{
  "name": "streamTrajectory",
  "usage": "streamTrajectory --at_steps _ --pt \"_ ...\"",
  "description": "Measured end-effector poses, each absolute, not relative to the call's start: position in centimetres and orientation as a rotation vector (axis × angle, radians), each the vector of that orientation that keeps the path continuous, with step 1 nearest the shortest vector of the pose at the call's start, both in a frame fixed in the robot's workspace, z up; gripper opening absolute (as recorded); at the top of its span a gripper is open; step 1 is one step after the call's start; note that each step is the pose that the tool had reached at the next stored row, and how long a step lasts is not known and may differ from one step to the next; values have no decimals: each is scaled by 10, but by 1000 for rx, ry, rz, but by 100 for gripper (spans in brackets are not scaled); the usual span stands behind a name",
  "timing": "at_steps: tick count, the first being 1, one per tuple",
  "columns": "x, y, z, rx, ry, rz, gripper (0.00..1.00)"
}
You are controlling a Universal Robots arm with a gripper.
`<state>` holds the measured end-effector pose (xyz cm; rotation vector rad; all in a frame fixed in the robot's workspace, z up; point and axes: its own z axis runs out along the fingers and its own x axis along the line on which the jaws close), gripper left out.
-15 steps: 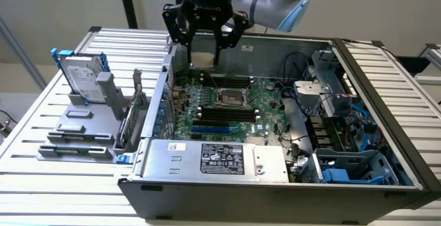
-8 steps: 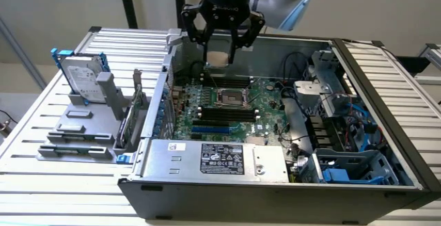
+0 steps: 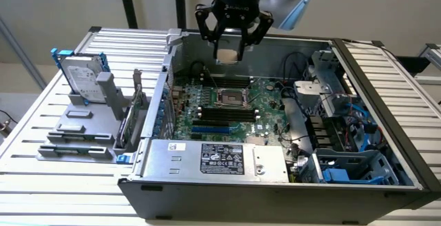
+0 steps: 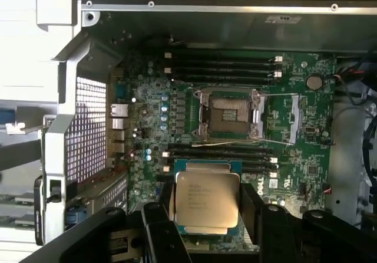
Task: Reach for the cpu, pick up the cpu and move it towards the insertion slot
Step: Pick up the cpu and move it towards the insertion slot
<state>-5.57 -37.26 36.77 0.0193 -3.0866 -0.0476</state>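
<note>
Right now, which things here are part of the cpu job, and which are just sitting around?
Part of the job:
- cpu, held in the claw above the open case
- insertion slot, open on the green board

Just lying about:
- hard drive in the grey rack
- memory slots
- power supply
- blue card slot

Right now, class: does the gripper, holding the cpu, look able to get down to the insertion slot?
Probably yes. The gripper holds the cpu above the open case, and the insertion slot lies uncovered, with nothing seen between them.
</note>
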Motion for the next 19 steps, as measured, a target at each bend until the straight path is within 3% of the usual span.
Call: streamTrajectory --at_steps 19 --pt "-32 -328 356 20 -3104 -48 54"
